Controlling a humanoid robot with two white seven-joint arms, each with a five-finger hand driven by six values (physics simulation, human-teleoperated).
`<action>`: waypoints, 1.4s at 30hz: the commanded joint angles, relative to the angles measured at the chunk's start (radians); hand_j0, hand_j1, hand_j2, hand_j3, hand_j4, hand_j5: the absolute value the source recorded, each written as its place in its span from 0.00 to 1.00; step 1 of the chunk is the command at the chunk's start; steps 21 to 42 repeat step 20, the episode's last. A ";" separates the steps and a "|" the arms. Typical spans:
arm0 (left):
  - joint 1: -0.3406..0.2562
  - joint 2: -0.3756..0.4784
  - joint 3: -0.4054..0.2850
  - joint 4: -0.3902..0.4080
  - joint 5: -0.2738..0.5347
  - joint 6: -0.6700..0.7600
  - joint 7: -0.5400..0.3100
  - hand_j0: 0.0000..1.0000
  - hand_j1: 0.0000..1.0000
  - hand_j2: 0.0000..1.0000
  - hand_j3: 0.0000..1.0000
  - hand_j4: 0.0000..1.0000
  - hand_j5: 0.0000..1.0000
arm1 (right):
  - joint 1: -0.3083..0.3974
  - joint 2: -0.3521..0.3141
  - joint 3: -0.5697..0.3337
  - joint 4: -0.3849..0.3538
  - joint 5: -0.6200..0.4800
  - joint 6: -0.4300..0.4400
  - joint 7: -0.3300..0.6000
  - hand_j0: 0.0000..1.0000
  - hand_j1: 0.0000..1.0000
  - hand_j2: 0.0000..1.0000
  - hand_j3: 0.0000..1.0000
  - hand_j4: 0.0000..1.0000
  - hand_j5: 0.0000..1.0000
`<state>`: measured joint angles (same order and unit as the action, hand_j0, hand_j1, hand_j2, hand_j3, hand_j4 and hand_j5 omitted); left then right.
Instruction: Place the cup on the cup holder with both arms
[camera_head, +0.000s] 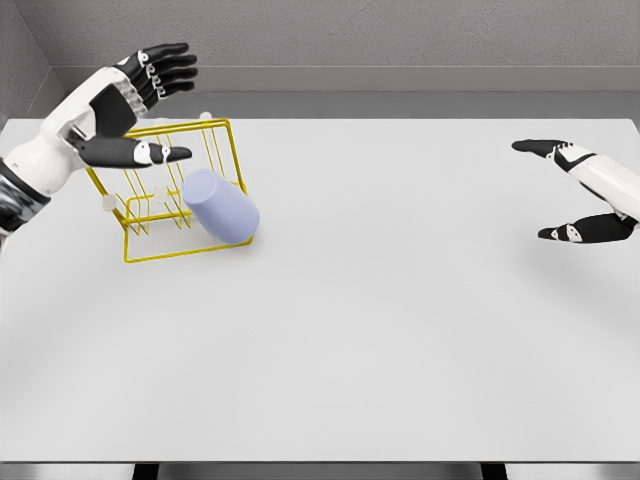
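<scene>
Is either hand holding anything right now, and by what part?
Nothing is held. The left hand is open above the yellow rack; the right hand is open, far from the cup.

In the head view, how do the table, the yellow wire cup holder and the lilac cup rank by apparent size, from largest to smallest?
1. table, filling most of the view
2. yellow wire cup holder
3. lilac cup, lying tilted against the holder's frame
</scene>
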<state>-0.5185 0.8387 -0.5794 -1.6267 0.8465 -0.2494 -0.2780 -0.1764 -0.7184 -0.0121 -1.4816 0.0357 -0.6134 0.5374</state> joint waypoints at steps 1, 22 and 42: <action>0.000 0.000 0.001 -0.004 0.002 0.001 0.000 1.00 1.00 1.00 1.00 1.00 1.00 | 0.000 -0.001 0.000 0.000 -0.008 0.003 0.000 1.00 1.00 1.00 1.00 1.00 1.00; 0.081 0.146 0.006 0.001 -0.006 -0.278 0.000 1.00 1.00 1.00 1.00 1.00 1.00 | 0.005 -0.001 0.000 0.017 -0.008 0.003 0.000 1.00 1.00 1.00 1.00 1.00 1.00; 0.081 0.146 0.006 0.001 -0.006 -0.278 0.000 1.00 1.00 1.00 1.00 1.00 1.00 | 0.005 -0.001 0.000 0.017 -0.008 0.003 0.000 1.00 1.00 1.00 1.00 1.00 1.00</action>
